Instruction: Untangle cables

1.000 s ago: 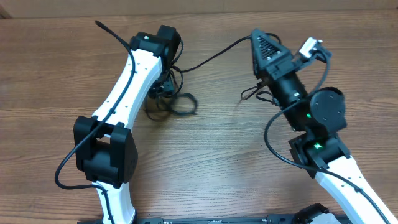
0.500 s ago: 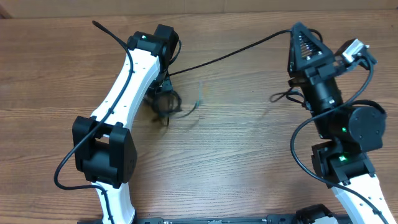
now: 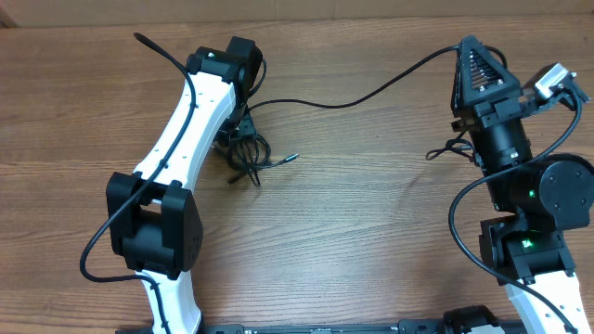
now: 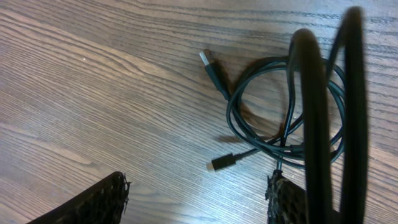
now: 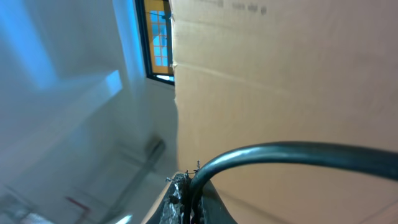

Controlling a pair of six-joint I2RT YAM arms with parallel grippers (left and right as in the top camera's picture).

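Observation:
The cables (image 3: 249, 153) lie as a small black coil on the wooden table, with a silver-tipped plug (image 3: 292, 158) sticking out to the right. My left gripper (image 3: 241, 125) hovers just above the coil. In the left wrist view the left gripper (image 4: 199, 186) is open with bare wood between its fingers. Beyond it lie the coil (image 4: 261, 134), a USB plug (image 4: 208, 60) and a small plug (image 4: 222, 163). One cable (image 3: 343, 100) runs from the coil to my right gripper (image 3: 467, 51), which points at the far edge. In the right wrist view the right gripper (image 5: 189, 190) is shut on this cable (image 5: 280, 150).
A short loop of cable (image 3: 445, 148) hangs beside the right arm's wrist. Two thick blurred black wire loops (image 4: 311, 118) cross the left wrist view close to the lens. A cardboard wall (image 3: 371, 7) borders the table's far edge.
My right gripper has moved right with the cable, drawing it out of the coil. The coil has shrunk and a plug end now lies free. The left fingers have spread slightly.

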